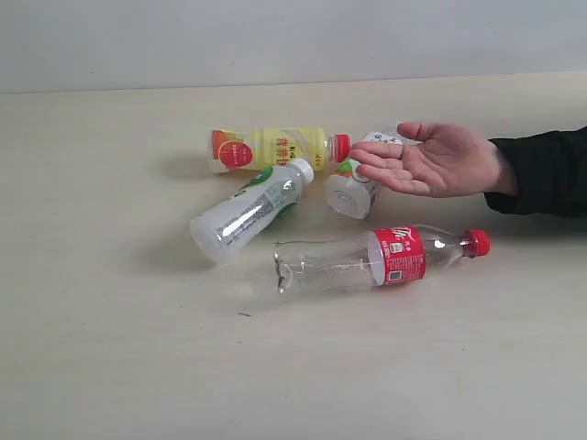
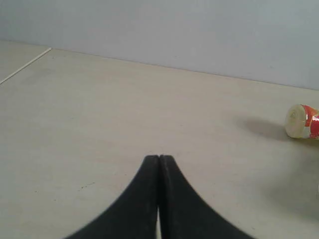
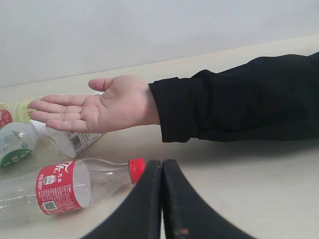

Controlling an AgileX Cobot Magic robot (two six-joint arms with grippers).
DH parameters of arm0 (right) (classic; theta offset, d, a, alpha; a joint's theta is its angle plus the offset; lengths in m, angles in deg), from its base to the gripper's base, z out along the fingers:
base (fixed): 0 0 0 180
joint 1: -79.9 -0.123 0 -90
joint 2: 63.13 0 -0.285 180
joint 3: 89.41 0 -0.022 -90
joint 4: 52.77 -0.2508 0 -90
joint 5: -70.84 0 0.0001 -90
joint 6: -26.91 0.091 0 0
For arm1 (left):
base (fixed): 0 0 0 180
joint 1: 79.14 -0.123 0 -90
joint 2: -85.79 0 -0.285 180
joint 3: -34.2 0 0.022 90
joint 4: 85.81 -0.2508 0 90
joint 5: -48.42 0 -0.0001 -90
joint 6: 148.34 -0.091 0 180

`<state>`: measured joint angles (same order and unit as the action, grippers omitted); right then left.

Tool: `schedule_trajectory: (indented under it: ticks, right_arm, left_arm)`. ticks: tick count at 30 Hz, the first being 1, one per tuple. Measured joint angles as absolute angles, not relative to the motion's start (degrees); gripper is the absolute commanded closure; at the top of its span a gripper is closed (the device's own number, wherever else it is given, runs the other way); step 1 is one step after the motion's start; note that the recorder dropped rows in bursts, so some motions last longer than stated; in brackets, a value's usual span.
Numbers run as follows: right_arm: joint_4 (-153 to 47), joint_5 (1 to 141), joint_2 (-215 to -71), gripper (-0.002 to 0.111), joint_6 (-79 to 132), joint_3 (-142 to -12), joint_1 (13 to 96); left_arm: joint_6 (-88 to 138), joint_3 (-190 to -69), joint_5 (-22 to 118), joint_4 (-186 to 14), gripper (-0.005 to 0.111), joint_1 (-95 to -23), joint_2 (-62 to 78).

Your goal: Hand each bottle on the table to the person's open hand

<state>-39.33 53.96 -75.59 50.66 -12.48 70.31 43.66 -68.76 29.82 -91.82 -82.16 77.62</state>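
Observation:
Four bottles lie on the beige table (image 1: pixel 110 348). The yellow bottle (image 1: pixel 271 148) with a red cap lies at the back; its base shows in the left wrist view as the yellow bottle (image 2: pixel 301 121). A clear white-capped bottle (image 1: pixel 249 210) lies in front of it. A second white-capped bottle (image 1: pixel 356 183) lies partly under the person's open hand (image 1: pixel 431 159). The clear red-labelled bottle (image 1: pixel 381 259) lies nearest the front. My left gripper (image 2: pixel 159 157) is shut and empty, far from the bottles. My right gripper (image 3: pixel 162 162) is shut and empty, well above the table. Neither gripper shows in the exterior view.
The person's black sleeve (image 1: pixel 546 171) reaches in from the right edge, palm up above the table. A pale wall (image 1: pixel 275 37) runs behind the table. A thin seam line (image 2: pixel 25 65) crosses the table's far corner in the left wrist view.

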Motion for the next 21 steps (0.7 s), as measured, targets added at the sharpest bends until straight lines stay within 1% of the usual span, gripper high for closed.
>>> schedule_trajectory:
  ticks: [15,21]
  right_arm:
    - [-39.3,54.0,-75.6,0.108,50.7,-12.5,70.3]
    - [-39.3,54.0,-75.6,0.108,50.7,-12.5,70.3]
  left_arm:
    - [42.9,-68.8,29.8,-92.3,0.107,-82.2,77.6]
    - [52.7,-68.8,38.8,-85.1,0.107,-82.2,77.6]
